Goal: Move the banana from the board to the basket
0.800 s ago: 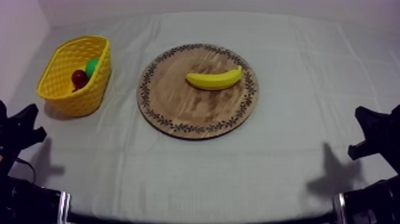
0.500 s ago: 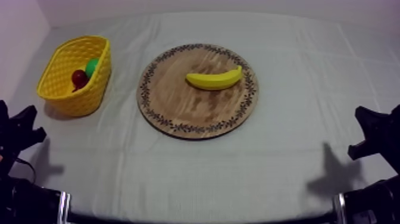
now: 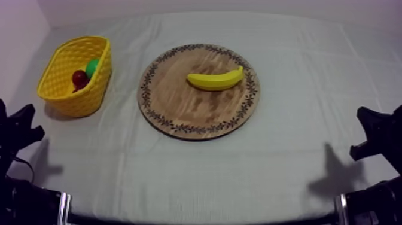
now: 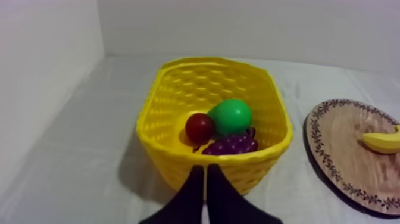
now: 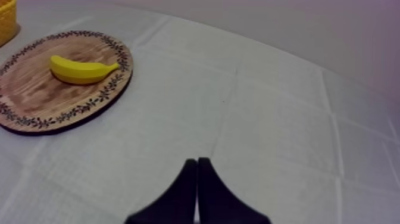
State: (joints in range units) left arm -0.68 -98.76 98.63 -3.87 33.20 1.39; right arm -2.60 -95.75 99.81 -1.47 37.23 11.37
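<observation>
Two grippers sit low at the near edge of the table (image 3: pixel 197 179), one per side, well apart from the work. Left gripper (image 4: pixel 206 170): fingers (image 4: pixel 189 193) pressed together in a narrow wedge, nothing held, aimed at the basket (image 4: pixel 169 158). Right gripper (image 5: pixel 197 162): likewise closed on nothing, aimed at the bare cloth right of the board (image 5: pixel 36 98). Judgement: rest pose, reach not yet begun. Banana (image 3: pixel 215 79) lies on its side on the board, a little beyond the middle and toward the right, its curve bulging toward the near edge, nothing touching it, so access from above is open. Basket stands left of the board, apart from it, close to the left arm. Judgement: left arm has the shorter carry for the drop, right arm the marginally nearer pick. Basket contents: small red fruit (image 4: pixel 199 127), green pear (image 4: pixel 230 117) touching it, grapes (image 4: pixel 232 143) against the near wall. Free room at the basket's far end, enough for the banana by my estimate; board carries the banana alone
</observation>
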